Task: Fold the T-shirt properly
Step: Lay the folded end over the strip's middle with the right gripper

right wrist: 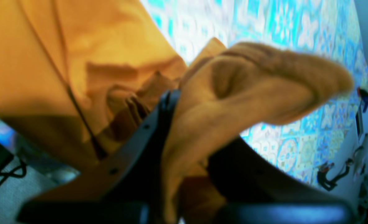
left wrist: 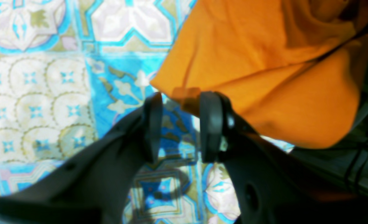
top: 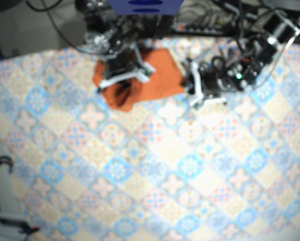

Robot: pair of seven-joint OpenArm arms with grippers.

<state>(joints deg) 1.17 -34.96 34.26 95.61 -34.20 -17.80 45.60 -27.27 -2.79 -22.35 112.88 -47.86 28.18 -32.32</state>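
The orange T-shirt [top: 157, 80] lies bunched near the table's far edge in the base view. In the right wrist view my right gripper [right wrist: 184, 146] is shut on a thick fold of the T-shirt [right wrist: 233, 90], which bulges up between the black fingers [right wrist: 152, 130]. In the left wrist view my left gripper [left wrist: 181, 127] is open just above the cloth-covered table. The T-shirt [left wrist: 264, 68] hangs or lies at its upper right, with one corner near the left fingertip. In the base view the left gripper [top: 192, 88] sits at the shirt's right edge and the right gripper [top: 120, 89] at its left.
A tablecloth with a blue and cream tile pattern [top: 155, 165] covers the table. Cables and hardware [top: 215, 17] crowd the far edge behind the arms. More cables [top: 1, 170] lie off the table's left side.
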